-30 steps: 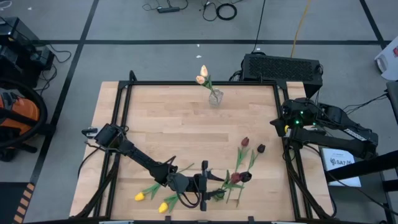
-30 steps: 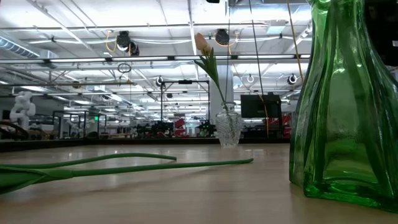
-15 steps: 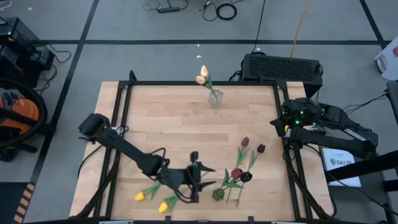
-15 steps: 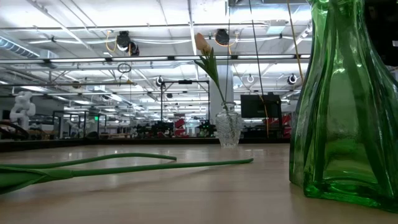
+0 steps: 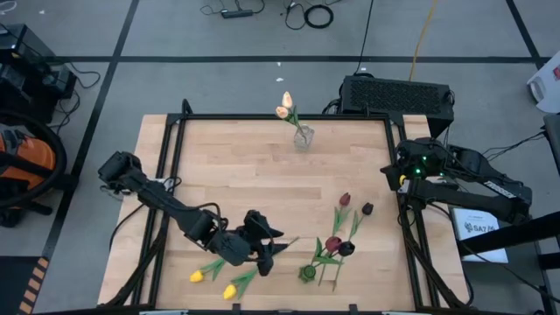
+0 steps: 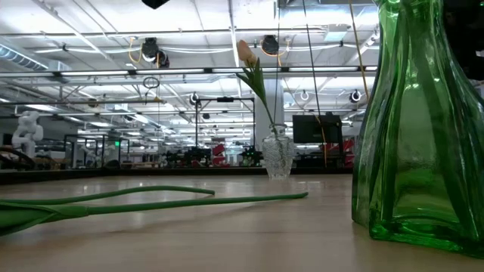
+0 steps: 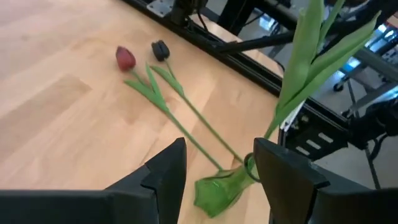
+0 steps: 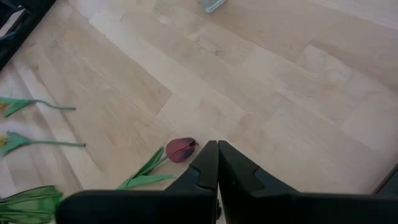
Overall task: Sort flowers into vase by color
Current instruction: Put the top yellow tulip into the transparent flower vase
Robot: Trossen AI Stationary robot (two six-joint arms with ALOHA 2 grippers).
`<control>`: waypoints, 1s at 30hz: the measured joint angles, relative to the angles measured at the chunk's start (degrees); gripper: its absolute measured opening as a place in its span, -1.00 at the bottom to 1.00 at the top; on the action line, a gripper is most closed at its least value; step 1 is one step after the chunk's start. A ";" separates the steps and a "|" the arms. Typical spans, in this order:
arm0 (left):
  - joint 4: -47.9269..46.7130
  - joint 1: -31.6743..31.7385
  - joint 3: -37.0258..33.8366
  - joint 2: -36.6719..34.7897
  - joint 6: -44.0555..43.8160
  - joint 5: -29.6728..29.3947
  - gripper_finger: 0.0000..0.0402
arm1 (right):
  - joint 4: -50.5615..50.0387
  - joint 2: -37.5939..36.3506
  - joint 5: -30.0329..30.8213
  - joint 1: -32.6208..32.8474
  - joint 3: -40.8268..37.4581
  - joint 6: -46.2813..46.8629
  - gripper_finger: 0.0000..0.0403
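The green vase (image 5: pixel 308 273) stands near the table's front edge, right of the middle, with a dark red flower and a near-black one leaning out of it. A clear vase (image 5: pixel 304 137) at the far edge holds two pale peach flowers (image 5: pixel 285 105). Two yellow flowers (image 5: pixel 197 276) lie flat at the front left. A red flower (image 7: pixel 124 58) and a near-black flower (image 7: pixel 160 50) lie flat at the right. My left gripper (image 5: pixel 271 248) hovers open and empty, left of the green vase (image 7: pixel 217 193). My right gripper (image 8: pixel 217 149) waits shut by the right edge.
The black frame rail (image 5: pixel 262 116) runs around the wooden table. Bare wood (image 5: pixel 236 175) fills the middle and far left. In the low view the green vase (image 6: pixel 423 128) looms at the right, and two green stems (image 6: pixel 151 204) lie on the table.
My left gripper has drawn back from the green vase toward the table's left edge and risen, rolling about its own axis. The flowers and both vases have stayed where they were.
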 joint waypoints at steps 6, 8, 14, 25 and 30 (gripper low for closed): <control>-2.79 0.19 0.02 0.00 -14.16 -2.25 -0.09 | 1.35 0.02 -0.04 0.00 0.00 0.00 -1.00; -8.71 0.22 0.02 0.00 -24.23 -1.34 -0.14 | 1.81 0.02 -0.04 0.00 0.00 0.00 -1.00; -32.78 -0.98 0.00 0.04 -49.74 9.47 -0.36 | 3.88 0.02 -0.09 0.01 0.00 0.01 -1.00; -44.84 -4.15 -0.02 0.07 -51.70 23.05 -0.56 | 4.68 0.04 -0.11 0.00 0.00 0.00 -1.00; -42.98 -4.88 -2.49 0.07 -44.80 27.73 -0.56 | 4.68 0.04 -0.11 0.02 0.00 0.00 -1.00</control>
